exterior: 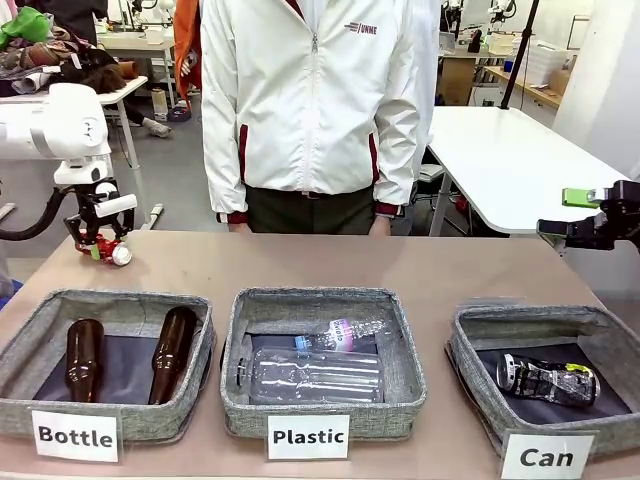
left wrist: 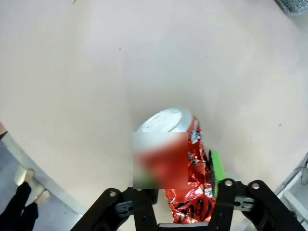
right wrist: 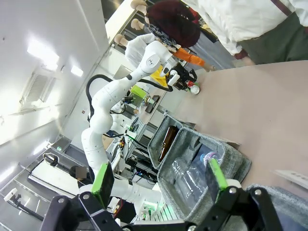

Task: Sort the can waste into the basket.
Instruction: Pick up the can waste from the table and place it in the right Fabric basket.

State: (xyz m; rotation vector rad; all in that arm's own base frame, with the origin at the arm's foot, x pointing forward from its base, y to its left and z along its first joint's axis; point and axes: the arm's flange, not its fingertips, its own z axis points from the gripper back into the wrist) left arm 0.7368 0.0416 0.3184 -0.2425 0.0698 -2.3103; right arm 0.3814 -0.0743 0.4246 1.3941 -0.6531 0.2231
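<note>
At the far left corner of the counter [exterior: 330, 265] the left gripper [exterior: 100, 243] has its jaws clamped on the crushed red can [exterior: 112, 251]. In the left wrist view the can [left wrist: 190, 166] sits squarely between the fingers, a green pad pressed against its side, its long axis running out along the fingers with the silver top pointing away from the wrist. Whether it is off the counter or just resting on it, I cannot tell.

The "Can" basket [exterior: 480, 335] is at the opposite end of the row, near the right front corner, so the can lies well apart from it and the carry would have to pass across the other two baskets. The left arm is the one with the can; the right gripper [right wrist: 161, 185] hangs at the right edge of the scene, jaws spread wide and empty, much nearer that basket than the can is.

Inside the "Can" basket a black can [exterior: 545, 380] already lies on its side. The "Bottle" basket [exterior: 30, 325] holds two brown bottles [exterior: 172, 355], and the "Plastic" basket [exterior: 400, 345] holds clear plastic bottles [exterior: 315, 375] lying flat.

A person [exterior: 310, 110] in a white jacket stands at the far side, behind the counter.
</note>
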